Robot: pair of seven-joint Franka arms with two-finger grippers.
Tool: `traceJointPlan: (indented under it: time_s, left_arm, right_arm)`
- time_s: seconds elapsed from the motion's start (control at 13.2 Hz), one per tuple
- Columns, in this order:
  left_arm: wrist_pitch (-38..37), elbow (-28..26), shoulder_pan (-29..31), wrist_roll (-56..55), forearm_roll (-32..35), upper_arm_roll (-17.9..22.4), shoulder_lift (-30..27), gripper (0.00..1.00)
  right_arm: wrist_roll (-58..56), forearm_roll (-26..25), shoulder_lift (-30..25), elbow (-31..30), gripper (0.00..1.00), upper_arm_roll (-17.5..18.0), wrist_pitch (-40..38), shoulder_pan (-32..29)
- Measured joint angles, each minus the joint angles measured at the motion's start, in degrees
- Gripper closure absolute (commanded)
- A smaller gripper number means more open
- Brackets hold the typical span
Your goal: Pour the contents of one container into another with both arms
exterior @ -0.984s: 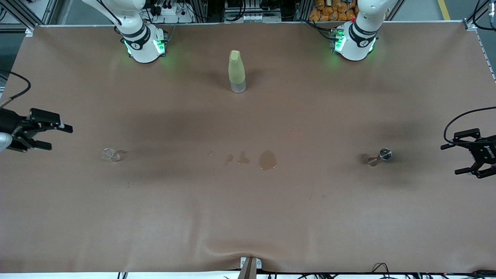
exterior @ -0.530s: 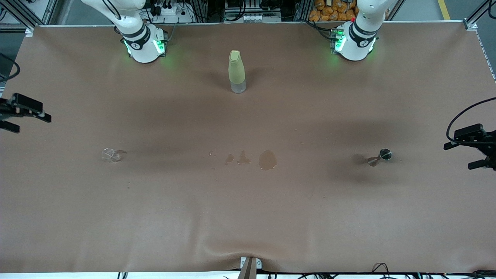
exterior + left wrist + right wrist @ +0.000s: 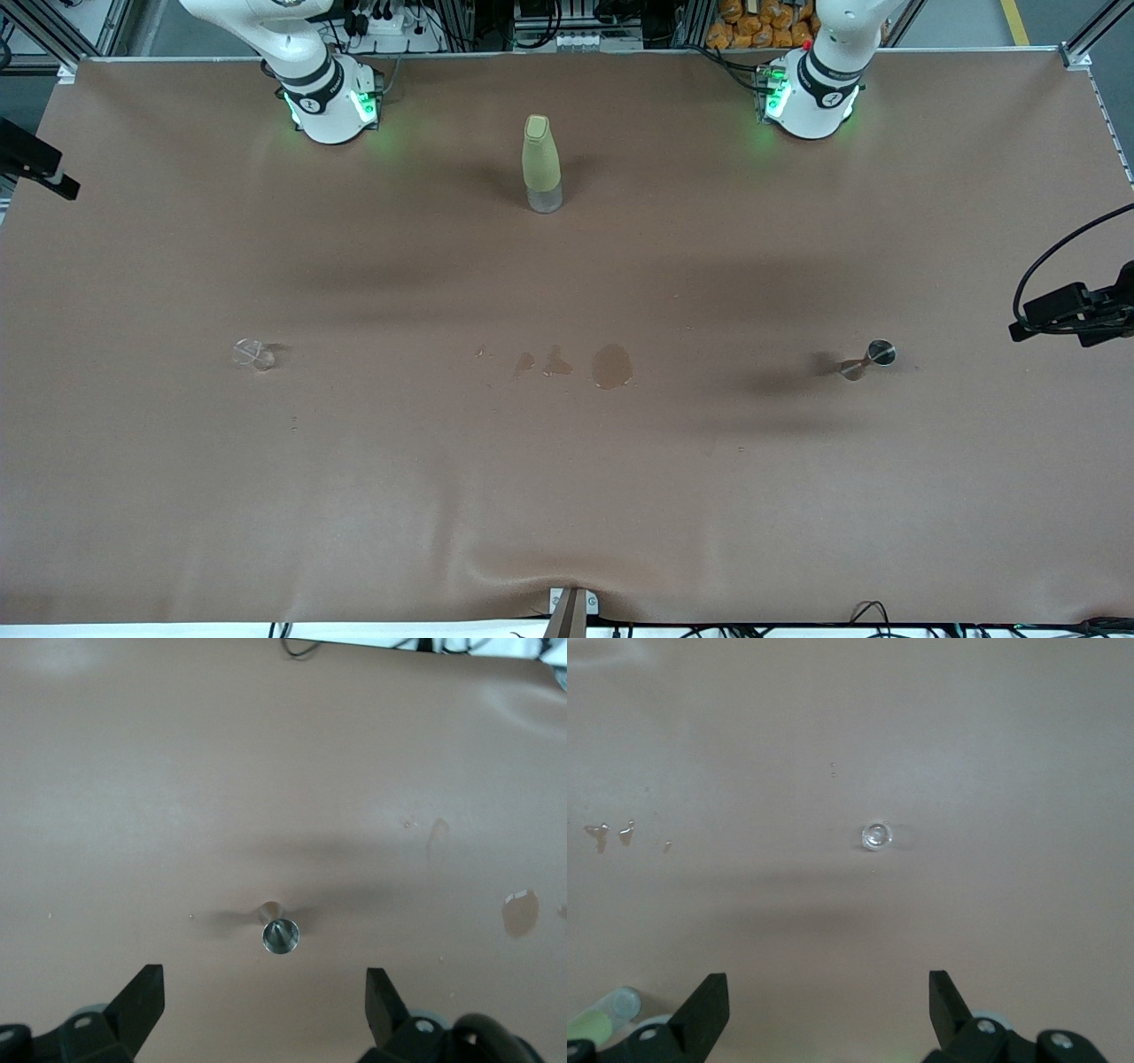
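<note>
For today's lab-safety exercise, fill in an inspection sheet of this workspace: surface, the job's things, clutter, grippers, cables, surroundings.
Surface: brown table cover, rumpled at the edge nearest the front camera; wet patches mid-table.
Job's things: glass cup upright toward the right arm's end; steel jigger upright toward the left arm's end; both untouched.
Clutter: yellow-green bottle upright between the arm bases.
Grippers: left gripper open, empty, high above the jigger; right gripper open, empty, high above the cup.
Cables: black cable looping from the left gripper.
Surroundings: metal framing, orange packets at the table's base end.
</note>
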Motion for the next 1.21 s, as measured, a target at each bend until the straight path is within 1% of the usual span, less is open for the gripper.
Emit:
traceJointPlan:
  time_s: [0.15, 0.38, 0.61, 0.76, 0.83, 0.91, 0.98, 1.14, 1.21]
  left_arm:
    - [0.00, 0.00, -0.05, -7.65, 3.00, -1.53, -0.04, 0.00]
    - [-0.04, -0.03, -0.37, -16.95, 5.12, -4.84, -0.09, 0.00]
    - [-0.25, -0.24, -0.77, -19.64, 5.40, -6.62, -0.24, 0.00]
    - [-0.28, -0.25, -0.86, -19.72, 5.44, -6.50, -0.35, 0.00]
    - [-0.29, -0.25, -1.66, -19.61, 5.44, -5.63, -0.44, 0.00]
    - [-0.31, -0.26, -4.18, -19.23, 5.44, -2.81, -0.75, 0.00]
    - [-0.31, -0.28, -8.59, -18.39, 5.43, 2.24, -1.35, 0.00]
    - [-0.32, -0.28, -18.54, -16.47, 4.27, 13.65, -2.82, 0.00]
    - [-0.34, -0.31, -22.41, -15.71, 2.94, 18.12, -3.58, 0.00]
  right_arm:
    - [0.40, -0.70, 0.33, -0.41, 0.00, -0.51, -0.83, 0.00]
    - [0.33, -3.99, 0.36, -0.90, 0.00, -0.48, 0.30, 0.28]
    - [0.33, -4.31, 0.38, -1.30, 0.00, -0.45, 0.65, 0.62]
    - [0.33, -4.31, 0.38, -1.33, 0.00, -0.46, 0.71, 0.62]
    - [0.32, -4.29, 0.38, -1.34, 0.00, -0.46, 0.71, 0.62]
    - [0.31, -4.18, 0.38, -1.35, 0.00, -0.46, 0.71, 0.62]
    - [0.31, -4.03, 0.38, -1.37, 0.00, -0.45, 0.71, 0.63]
    - [0.31, -3.88, 0.39, -1.41, 0.00, -0.45, 0.72, 0.64]
    - [0.31, -3.87, 0.41, -1.43, 0.00, -0.44, 0.74, 0.64]
